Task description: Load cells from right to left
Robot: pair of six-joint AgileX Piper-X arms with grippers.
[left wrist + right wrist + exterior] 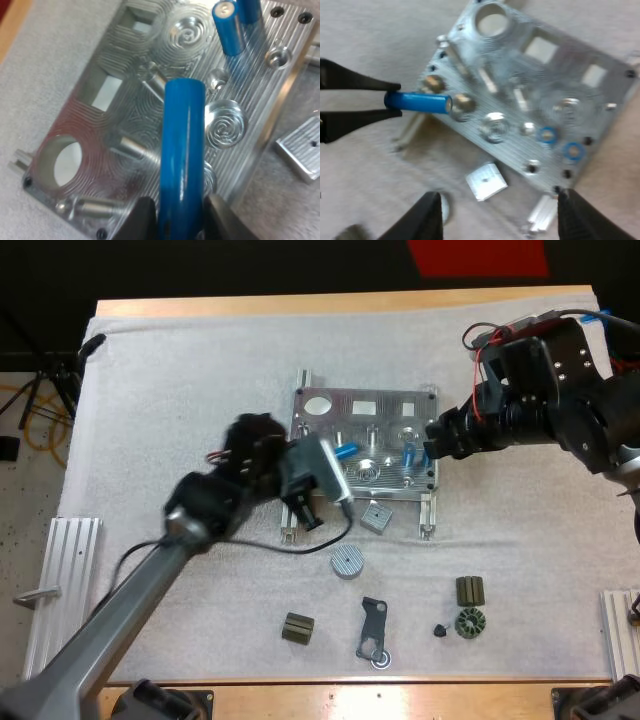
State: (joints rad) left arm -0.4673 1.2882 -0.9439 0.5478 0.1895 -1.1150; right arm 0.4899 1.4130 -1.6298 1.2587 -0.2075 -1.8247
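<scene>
Left gripper [182,212]: fingers clamped on both sides of a blue cylinder [184,150], which is gripped at one end. Its long axis runs straight out from between the fingers, and the free end points across the ribbed face of the metal fixture [385,405]. In the high view the cylinder sits at frame centre, over the plate's left half, slanting up to the right. In the right wrist view it lies near level, free end at a round socket [462,104] by the fixture's edge; contact cannot be confirmed. Two further blue cells [408,453] stand upright in sockets toward the plate's right. Right gripper [499,197]: fingers apart, holding nothing.
</scene>
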